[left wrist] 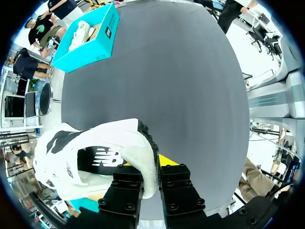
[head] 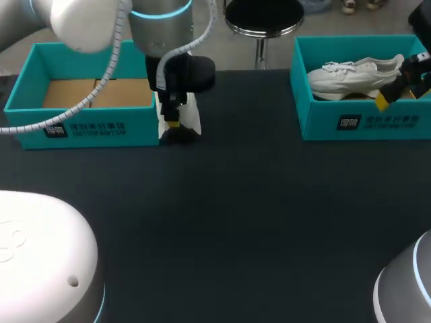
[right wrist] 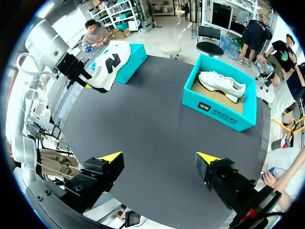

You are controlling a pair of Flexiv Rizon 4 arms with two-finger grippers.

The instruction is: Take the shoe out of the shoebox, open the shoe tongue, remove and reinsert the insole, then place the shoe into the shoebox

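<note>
– Closest up, left gripper (left wrist: 151,167): what's it on?
– Clamped on the shoe (left wrist: 90,152), white with black panels. Both fingers pinch one rim from two sides. Heel or toe end, can't tell.
– Where's the shoe, then?
– Out of the left shoebox (head: 87,129), hanging just beside its near corner, over the table (head: 256,202). Can't tell whether it touches the surface.
– Why hold it there?
– My guess: the take-out step is done, and it's held clear of the box wall so it can go down for the tongue work. An edge pinch leaves the opening free for the insole.
– The box itself?
– Teal, cardboard floor showing. Kept close for the return at the end, I'd say.
– Right gripper (right wrist: 159,158)?
– Fingers wide apart, nothing between them, high over the table near the right shoebox (head: 363,122), well apart from the held shoe. Probably parked to help with the tongue.
– That other box?
– All-white sneaker (head: 357,75) lying in it, nothing touching it.
</note>
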